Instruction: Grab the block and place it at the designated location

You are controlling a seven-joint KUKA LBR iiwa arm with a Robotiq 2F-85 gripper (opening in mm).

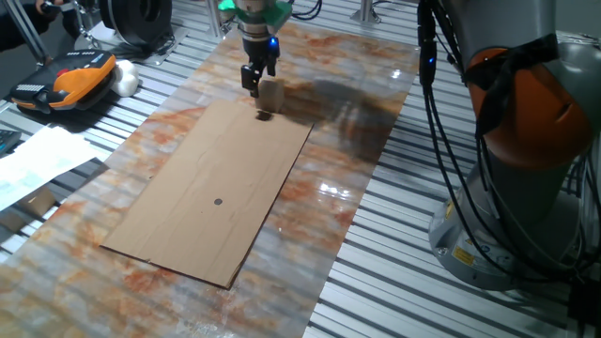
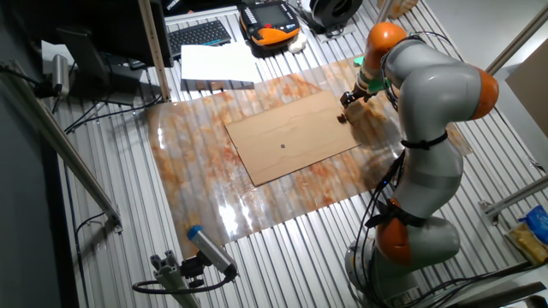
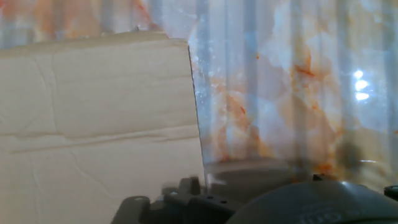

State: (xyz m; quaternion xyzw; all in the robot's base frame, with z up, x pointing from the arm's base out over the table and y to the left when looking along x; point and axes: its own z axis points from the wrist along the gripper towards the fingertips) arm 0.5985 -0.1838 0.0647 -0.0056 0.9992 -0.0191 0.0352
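With the gripper (image 1: pixel 254 84) low at the cardboard sheet (image 1: pixel 211 188)'s far corner and the block (image 1: pixel 271 91) just beside it, not clearly clamped (I cannot tell the grip), you center the fingers, close firmly, then carry to the dot (image 1: pixel 219 201) mid-sheet.

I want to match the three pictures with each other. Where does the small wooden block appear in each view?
One fixed view: the block is at top centre, beside the pincer, just beyond the far corner of the cardboard sheet.
The other fixed view: upper right, a small tan shape by the sheet's right corner.
Hand view: I cannot make it out.
Shared landmark: the cardboard sheet's corner.
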